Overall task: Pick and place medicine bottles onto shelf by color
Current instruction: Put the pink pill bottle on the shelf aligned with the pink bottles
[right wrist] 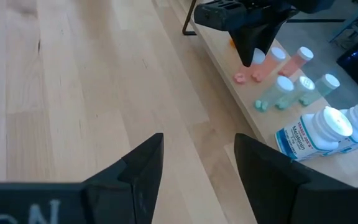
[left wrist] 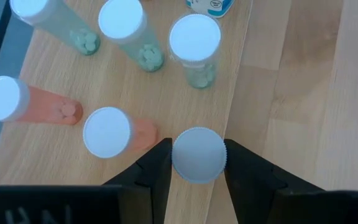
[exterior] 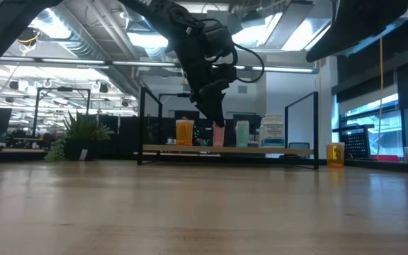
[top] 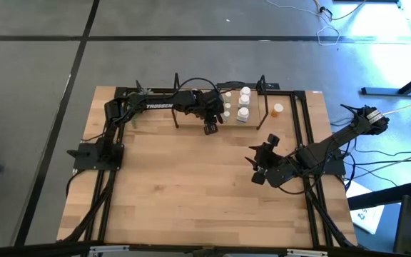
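Bottles (top: 244, 104) on shelf (top: 191, 114); one bottle (top: 278, 109) right, beside shelf

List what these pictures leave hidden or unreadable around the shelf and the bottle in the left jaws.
- Body of the held bottle: left wrist view shows only its white cap between the left gripper jaws; colour unseen there.
- Top of that bottle: low view, the gripper hides it.
- Small print on the white bottle: right wrist view, too small to read.
- Bottle colours in the high view: too small.
- Right gripper: holds nothing visible.
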Robot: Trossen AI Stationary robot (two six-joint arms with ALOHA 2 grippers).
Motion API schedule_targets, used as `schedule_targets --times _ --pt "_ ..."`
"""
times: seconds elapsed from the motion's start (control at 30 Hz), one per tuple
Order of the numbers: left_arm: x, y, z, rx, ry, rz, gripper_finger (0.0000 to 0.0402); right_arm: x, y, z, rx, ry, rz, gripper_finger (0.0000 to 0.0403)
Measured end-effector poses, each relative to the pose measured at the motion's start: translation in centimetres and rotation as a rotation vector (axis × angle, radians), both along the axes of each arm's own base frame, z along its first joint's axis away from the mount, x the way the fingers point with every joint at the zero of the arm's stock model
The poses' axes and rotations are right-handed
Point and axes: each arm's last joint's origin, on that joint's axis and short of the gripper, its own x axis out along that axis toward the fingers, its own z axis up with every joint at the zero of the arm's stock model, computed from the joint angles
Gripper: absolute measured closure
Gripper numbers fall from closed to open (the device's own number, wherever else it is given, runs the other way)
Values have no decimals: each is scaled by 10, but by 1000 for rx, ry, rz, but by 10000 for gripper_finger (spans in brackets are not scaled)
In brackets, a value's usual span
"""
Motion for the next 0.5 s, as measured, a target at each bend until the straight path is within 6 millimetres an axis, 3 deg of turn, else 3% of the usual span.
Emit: schedule_targets --times 0.5 --pt "-2 5 0 -44 -19 25 273 0 0 0 0 1 1 205"
